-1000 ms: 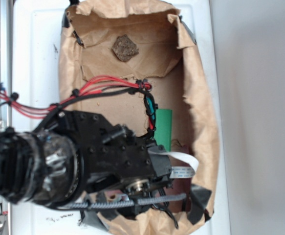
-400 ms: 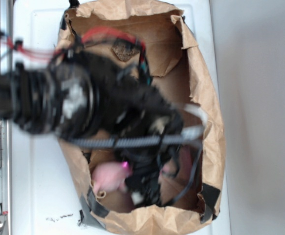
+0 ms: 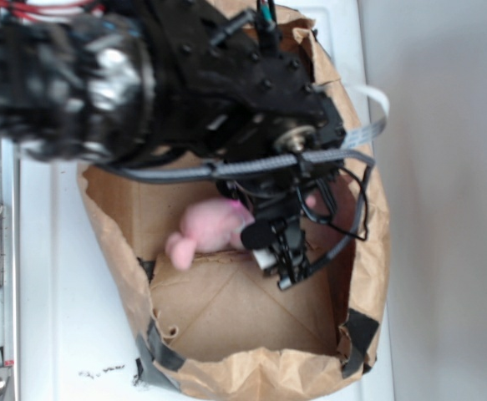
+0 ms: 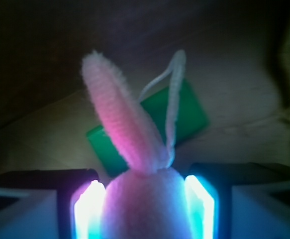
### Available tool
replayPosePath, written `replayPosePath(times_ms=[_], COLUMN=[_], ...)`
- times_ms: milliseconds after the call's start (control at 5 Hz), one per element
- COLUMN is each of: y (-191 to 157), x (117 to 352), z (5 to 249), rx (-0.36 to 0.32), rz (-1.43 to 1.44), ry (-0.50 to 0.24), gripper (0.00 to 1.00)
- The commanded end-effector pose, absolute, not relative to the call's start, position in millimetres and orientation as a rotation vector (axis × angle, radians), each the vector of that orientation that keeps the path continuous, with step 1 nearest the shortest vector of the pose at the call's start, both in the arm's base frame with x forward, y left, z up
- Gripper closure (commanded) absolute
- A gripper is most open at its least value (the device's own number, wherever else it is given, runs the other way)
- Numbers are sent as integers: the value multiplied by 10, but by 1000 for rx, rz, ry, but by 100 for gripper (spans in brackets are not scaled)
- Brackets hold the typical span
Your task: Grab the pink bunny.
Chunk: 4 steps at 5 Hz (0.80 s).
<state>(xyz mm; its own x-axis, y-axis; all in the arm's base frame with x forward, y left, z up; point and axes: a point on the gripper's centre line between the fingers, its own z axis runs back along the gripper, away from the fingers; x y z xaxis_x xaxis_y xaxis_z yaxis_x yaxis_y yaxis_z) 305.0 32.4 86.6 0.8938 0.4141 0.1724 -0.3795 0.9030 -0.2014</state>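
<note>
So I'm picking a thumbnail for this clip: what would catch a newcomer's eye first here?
The pink bunny stands out first: in the wrist view it sits between the gripper fingers, ears pointing up, glowing in their light. Behind the ears lies a green block on the box floor. In the exterior view the bulky black arm reaches into the paper-lined box, with the bunny as a pink spot near the middle.

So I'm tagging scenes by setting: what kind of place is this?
Probably a lab test rig: a brown paper-lined cardboard box on a white tabletop, a black robot gripper holding a soft pink plush bunny.
</note>
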Motion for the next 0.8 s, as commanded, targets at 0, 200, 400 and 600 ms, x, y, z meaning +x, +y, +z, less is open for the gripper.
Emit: replayPosePath(times_ms=[0, 200, 400, 600], y=[376, 447, 423, 383], x=[2827, 2763, 2778, 2715], z=[1749, 2051, 2260, 2373], rx=[-24, -64, -42, -55], rz=[402, 380, 378, 351], ry=[-355, -311, -281, -314], gripper=[100, 100, 100, 100])
